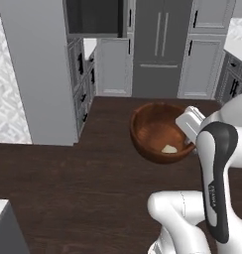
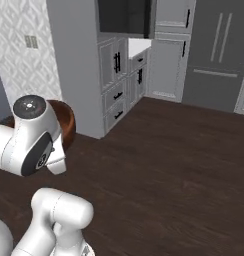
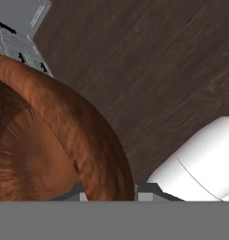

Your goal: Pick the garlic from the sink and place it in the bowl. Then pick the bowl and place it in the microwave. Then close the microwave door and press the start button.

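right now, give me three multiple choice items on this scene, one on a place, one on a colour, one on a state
1. Where is the garlic?
A. on the floor
B. inside the bowl
C. on a cabinet shelf

2. What colour is the bowl?
A. reddish-brown
B. white
C. blue

3. How is the bowl held?
A. it stands on the floor
B. it sits in the microwave
C. the hand grips its rim, carrying it above the floor

Answers:
1 B, the pale lump lies on the bowl's inner bottom in the left base view.
2 A, glossy wood tone in every view.
3 C, in the hand view a finger tip stands on either side of the rim.
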Controlling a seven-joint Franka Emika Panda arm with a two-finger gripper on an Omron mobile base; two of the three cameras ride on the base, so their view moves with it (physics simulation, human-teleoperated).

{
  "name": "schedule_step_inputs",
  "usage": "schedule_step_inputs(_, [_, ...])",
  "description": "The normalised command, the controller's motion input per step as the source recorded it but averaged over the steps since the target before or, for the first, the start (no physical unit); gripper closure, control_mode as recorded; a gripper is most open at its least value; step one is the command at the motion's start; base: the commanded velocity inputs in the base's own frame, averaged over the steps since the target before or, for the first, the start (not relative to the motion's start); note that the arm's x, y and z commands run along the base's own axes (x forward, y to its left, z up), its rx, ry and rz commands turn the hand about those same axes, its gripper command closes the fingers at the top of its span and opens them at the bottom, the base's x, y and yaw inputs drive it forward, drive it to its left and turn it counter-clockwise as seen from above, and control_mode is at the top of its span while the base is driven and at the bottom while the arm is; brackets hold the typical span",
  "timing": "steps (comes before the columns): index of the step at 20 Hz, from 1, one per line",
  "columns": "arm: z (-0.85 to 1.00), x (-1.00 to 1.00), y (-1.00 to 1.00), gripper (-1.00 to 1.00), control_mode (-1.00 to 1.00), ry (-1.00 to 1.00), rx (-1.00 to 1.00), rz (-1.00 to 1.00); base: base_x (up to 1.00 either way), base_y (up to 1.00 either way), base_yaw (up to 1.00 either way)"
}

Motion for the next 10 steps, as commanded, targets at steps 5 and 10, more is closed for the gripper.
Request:
schedule_step_inputs(5, [0.0,0.0,0.0,1.0,1.0,0.0,0.0,0.0,1.0,-1.0,0.0])
schedule_step_inputs(10, [0.0,0.0,0.0,1.0,1.0,0.0,0.0,0.0,1.0,-1.0,0.01])
